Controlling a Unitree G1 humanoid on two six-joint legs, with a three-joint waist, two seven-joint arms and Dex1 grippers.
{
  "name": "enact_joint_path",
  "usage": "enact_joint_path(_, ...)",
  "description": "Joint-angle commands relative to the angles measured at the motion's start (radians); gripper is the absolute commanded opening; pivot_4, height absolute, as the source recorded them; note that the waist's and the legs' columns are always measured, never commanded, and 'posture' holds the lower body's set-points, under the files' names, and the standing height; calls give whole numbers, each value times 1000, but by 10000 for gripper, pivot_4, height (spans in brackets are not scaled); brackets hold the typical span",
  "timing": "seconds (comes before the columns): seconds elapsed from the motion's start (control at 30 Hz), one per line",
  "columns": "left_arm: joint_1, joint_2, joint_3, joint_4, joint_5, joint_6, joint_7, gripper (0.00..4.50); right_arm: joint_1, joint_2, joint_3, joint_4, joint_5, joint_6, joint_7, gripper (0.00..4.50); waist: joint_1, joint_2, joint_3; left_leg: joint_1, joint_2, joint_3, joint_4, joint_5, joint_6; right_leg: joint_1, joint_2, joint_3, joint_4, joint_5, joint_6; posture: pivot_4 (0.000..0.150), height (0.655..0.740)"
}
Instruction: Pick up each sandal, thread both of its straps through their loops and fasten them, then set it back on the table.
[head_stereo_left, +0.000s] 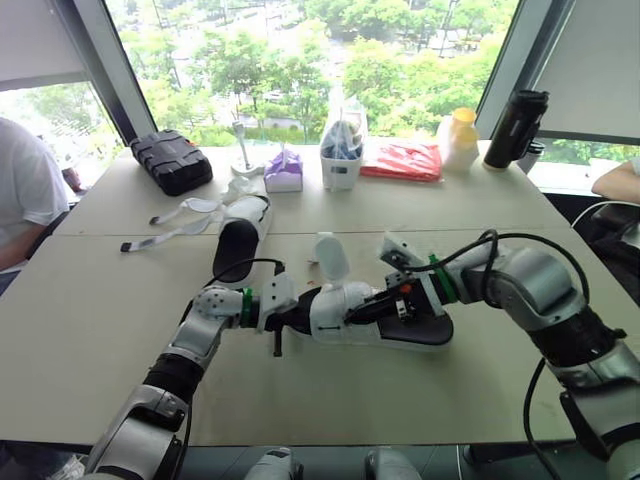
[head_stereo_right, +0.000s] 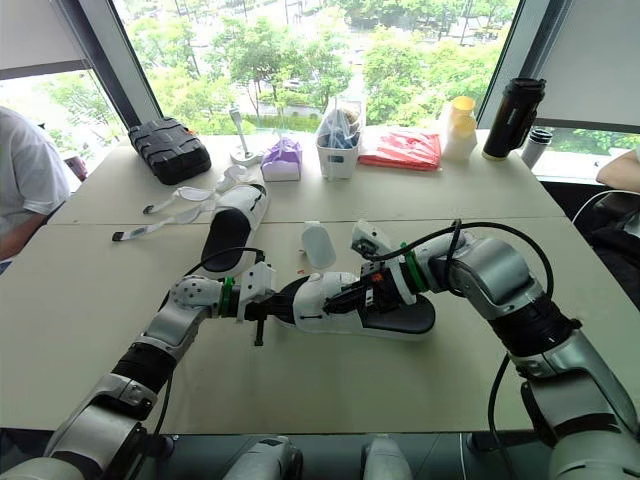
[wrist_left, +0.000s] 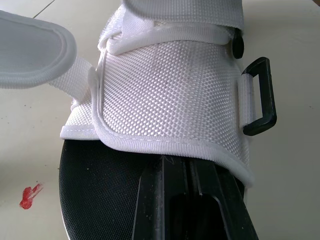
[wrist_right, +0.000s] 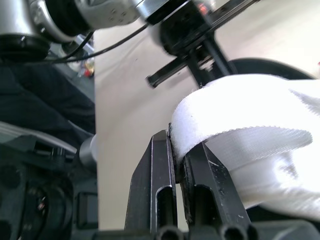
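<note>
Right end effector (wrist_right: 179, 145) pinches strap (wrist_right: 240, 127); sandal (head_stereo_left: 425, 330) just beneath.

Beige table (head_stereo_left: 100, 330). Far edge: black case (head_stereo_left: 171, 160), purple tissue pack (head_stereo_left: 284, 172), white bin (head_stereo_left: 341, 160), red packet (head_stereo_left: 402, 160) (maybe a bag), pale bottle (head_stereo_left: 458, 140), black flask (head_stereo_left: 516, 128). Nearer: loose white straps (head_stereo_left: 170, 232), far sandal (head_stereo_left: 240, 240), near sandal (head_stereo_left: 380, 320).

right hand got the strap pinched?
Yes, the white strap sits clamped between the two black fingers of the right hand.
</note>
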Motion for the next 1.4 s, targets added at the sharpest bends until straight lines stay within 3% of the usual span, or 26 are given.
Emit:
enact_joint_path(0.03,46,0,-65,56,84,30,17,0,-35,37,-33,76,-41,-22,-31,7238,2,0,0,0,0,0,0,0,0,0,0,0,0,0,0,1500,7400)
enact_joint_path(0.1,52,0,-65,46,82,34,20,0,-43,66,-57,105,-38,-5,-52,14857,3,0,-1,0,0,0,0,0,0,0,0,0,0,0,0,1500,7400)
enact_joint_path(0.27,66,2,-64,23,75,46,28,0,-76,168,-144,212,-36,48,-169,41262,6,1,-2,0,0,-1,0,0,0,-1,0,0,0,0,0,1500,7400)
enact_joint_path(0.3,68,2,-63,21,74,48,29,0,-82,182,-160,229,-38,51,-185,44535,5,1,-2,0,0,-1,0,0,0,-1,0,0,0,0,0,1500,7400)
enact_joint_path(0.7,79,5,-63,0,69,63,30,0,-166,222,-235,405,-102,-17,-231,44535,5,1,-3,-2,-2,0,-1,0,0,-3,0,1,0,0,0,1500,7400)
enact_joint_path(1.1,89,6,-65,-12,70,64,37,0,-260,247,-174,774,-282,-168,-157,44535,2,2,-3,-2,-3,0,-1,0,0,-3,0,1,1,0,-1,1500,7400)
enact_joint_path(1.4,92,12,-62,-19,67,66,44,0,-251,288,-151,774,-327,-175,-69,44535,-4,2,-3,-2,-3,0,-1,0,0,-3,0,1,1,0,-1,1500,7400)
